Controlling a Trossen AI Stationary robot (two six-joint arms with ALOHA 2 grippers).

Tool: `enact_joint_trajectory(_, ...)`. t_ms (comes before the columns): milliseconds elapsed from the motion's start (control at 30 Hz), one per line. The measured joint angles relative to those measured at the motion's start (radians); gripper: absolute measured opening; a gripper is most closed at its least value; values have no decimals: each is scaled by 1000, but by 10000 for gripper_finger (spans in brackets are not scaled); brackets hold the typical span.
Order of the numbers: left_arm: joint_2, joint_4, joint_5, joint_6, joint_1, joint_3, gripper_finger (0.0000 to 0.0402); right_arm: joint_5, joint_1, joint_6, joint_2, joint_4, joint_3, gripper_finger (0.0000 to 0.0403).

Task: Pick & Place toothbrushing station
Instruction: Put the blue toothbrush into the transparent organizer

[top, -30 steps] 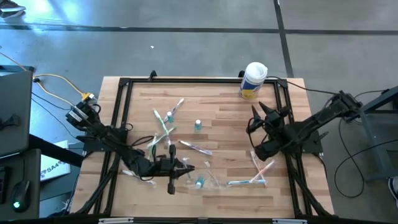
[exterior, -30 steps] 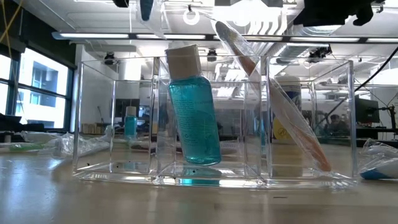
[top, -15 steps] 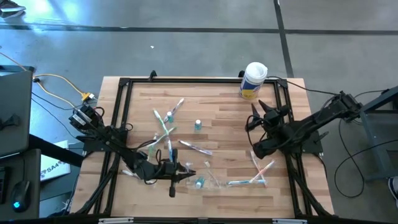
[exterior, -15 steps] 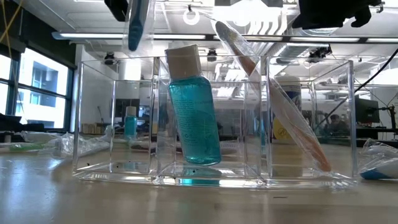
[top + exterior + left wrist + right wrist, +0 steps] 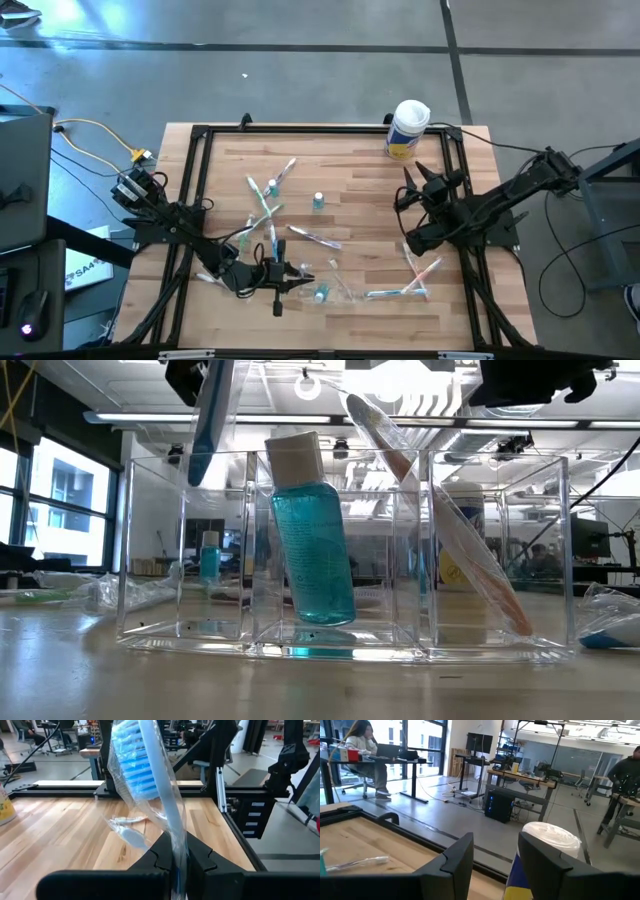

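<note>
The clear three-compartment holder (image 5: 345, 555) (image 5: 335, 287) stands near the table's front edge. A teal bottle (image 5: 312, 540) stands in its middle compartment, and a wrapped toothbrush (image 5: 450, 530) leans in its right one. My left gripper (image 5: 287, 277) (image 5: 181, 862) is shut on a blue toothbrush in a clear wrapper (image 5: 150, 780) (image 5: 208, 420). It holds the brush over the holder's left compartment, the lower end (image 5: 196, 478) just below the rim line. My right gripper (image 5: 418, 185) (image 5: 495, 865) hangs open at the right, touching nothing. My left gripper pinches the wrapped blue toothbrush between its two fingers, on the handle (image 5: 176, 851) below the bristle head. The fingers come level from the table's left and lie across the brush. It stands nearly upright, slightly tilted, head above the fingers, clear of the table.
Loose wrapped toothbrushes (image 5: 268, 205) (image 5: 316, 238) (image 5: 412, 283) and small white-capped teal bottles lie scattered on the wooden top. A large white canister with a yellow label (image 5: 408, 128) stands at the back right. A black frame (image 5: 200, 190) borders the table.
My left gripper has come down with the blue toothbrush over the holder's left compartment and tipped a little. The brush's lower end, at first above the holder, now reaches just below its rim line.
</note>
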Motion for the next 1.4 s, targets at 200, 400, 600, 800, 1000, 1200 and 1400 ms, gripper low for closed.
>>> enact_joint_trajectory(200,9,16,-26,-25,0,0,12,1,-30,-35,0,1,0,149)
enact_joint_trajectory(400,84,102,-55,-29,0,0,12,1,-47,-50,-1,1,0,149)
enact_joint_trajectory(600,117,138,-102,-19,0,0,12,-1,-17,-83,-1,0,0,149)
enact_joint_trajectory(800,117,132,-203,-16,-17,0,12,-4,52,-183,-25,-1,0,149)
enact_joint_trajectory(1000,157,181,-312,-11,-48,1,12,-46,149,-261,-71,-13,0,149)
enact_joint_trajectory(1200,269,275,-358,4,-46,41,12,-137,271,-287,-111,-23,0,149)
enact_joint_trajectory(1400,306,269,-383,-26,-46,80,13,-143,395,-286,-132,-24,0,149)
